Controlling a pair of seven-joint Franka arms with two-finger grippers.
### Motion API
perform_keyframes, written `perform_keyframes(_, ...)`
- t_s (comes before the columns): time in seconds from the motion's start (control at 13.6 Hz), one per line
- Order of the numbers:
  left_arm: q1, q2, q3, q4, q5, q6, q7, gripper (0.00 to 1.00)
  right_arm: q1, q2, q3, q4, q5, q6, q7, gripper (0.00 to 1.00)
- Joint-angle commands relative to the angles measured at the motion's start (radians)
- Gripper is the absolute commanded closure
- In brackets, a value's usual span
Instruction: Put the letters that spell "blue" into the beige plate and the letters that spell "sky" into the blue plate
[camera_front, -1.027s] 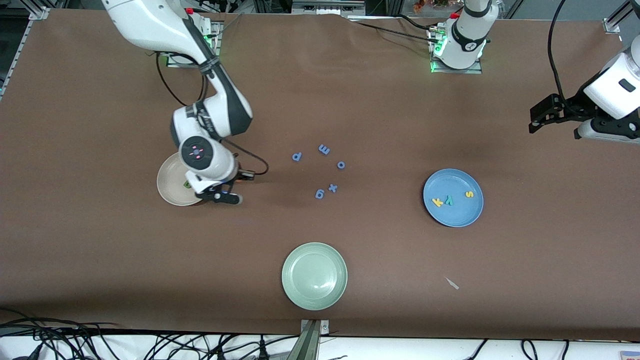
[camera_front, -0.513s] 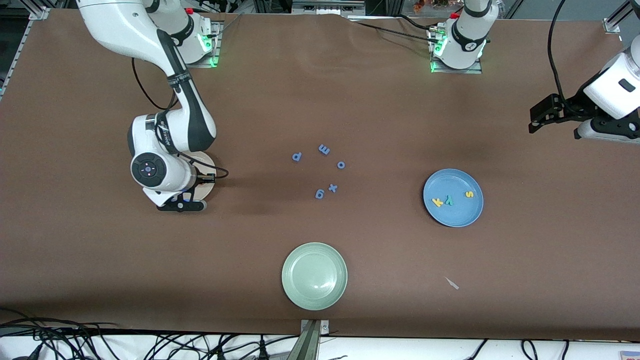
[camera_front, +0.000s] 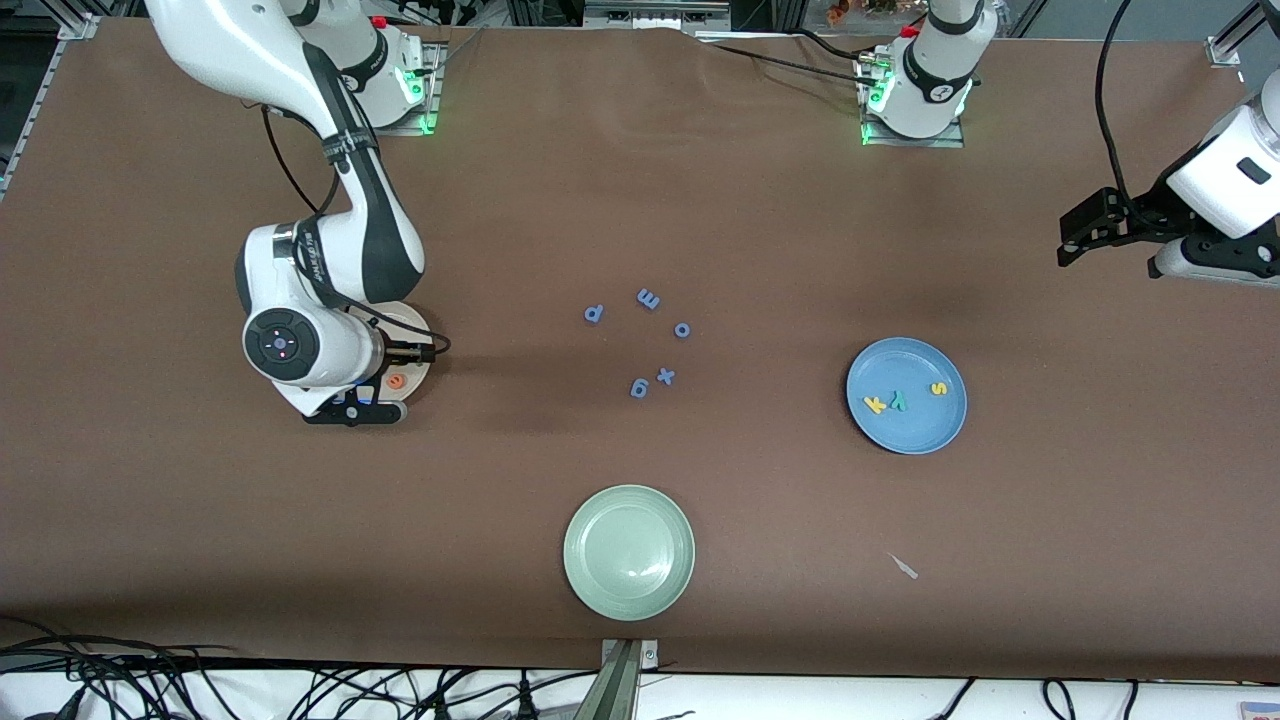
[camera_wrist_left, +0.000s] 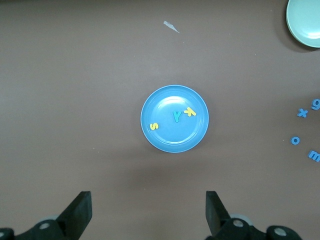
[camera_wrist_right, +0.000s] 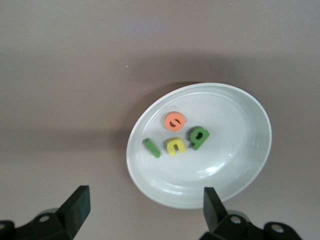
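Observation:
The beige plate (camera_front: 412, 338) is mostly covered by the right arm's wrist. In the right wrist view the beige plate (camera_wrist_right: 235, 125) holds the orange e (camera_wrist_right: 174, 120), green b (camera_wrist_right: 198, 137), yellow u (camera_wrist_right: 175, 146) and dark green l (camera_wrist_right: 152, 148). The orange e (camera_front: 397, 380) also shows from the front. My right gripper (camera_front: 352, 413) (camera_wrist_right: 145, 205) hangs open and empty over the plate's edge. The blue plate (camera_front: 910, 428) (camera_wrist_left: 175, 139) holds yellow k (camera_front: 874, 404), teal y (camera_front: 898, 401) and yellow s (camera_front: 938, 389). My left gripper (camera_front: 1068, 238) (camera_wrist_left: 147, 205) waits open, high over the left arm's end.
A pale green plate (camera_front: 628, 550) (camera_wrist_left: 305, 20) lies nearest the front camera. Several blue letters (camera_front: 648, 298) (camera_wrist_left: 302, 112) are scattered mid-table between the beige and blue plates. A small pale scrap (camera_front: 905, 567) lies nearer the camera than the blue plate.
My right gripper has swung toward the right arm's end over the beige plate and opened. The orange e now lies in the plate. The left arm has stayed still.

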Motion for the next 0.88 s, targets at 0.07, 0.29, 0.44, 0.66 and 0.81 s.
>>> perform_keyframes(0.07, 0.004, -0.008, 0.0, -0.001, -0.014, -0.009, 0.006, 0.0, 0.001, -0.107, -0.002, 0.025, 0.011, -0.107, 0.002, 0.0)
perform_keyframes(0.29, 0.005, -0.008, 0.0, -0.001, -0.014, -0.009, 0.008, 0.0, 0.001, -0.199, -0.007, 0.053, 0.007, -0.234, -0.005, 0.0)
perform_keyframes(0.44, 0.004, -0.008, 0.0, -0.001, -0.014, -0.009, 0.008, 0.0, 0.0, -0.228, -0.011, 0.087, -0.004, -0.309, -0.005, 0.0)
perform_keyframes(0.66, 0.004, -0.008, 0.0, -0.001, -0.014, -0.009, 0.008, 0.0, -0.089, -0.295, 0.044, 0.084, -0.005, -0.308, -0.021, 0.0)
perform_keyframes(0.81, 0.005, -0.008, 0.0, -0.002, -0.014, -0.009, 0.008, 0.0, -0.173, -0.355, 0.095, 0.066, -0.007, -0.304, -0.025, 0.0)
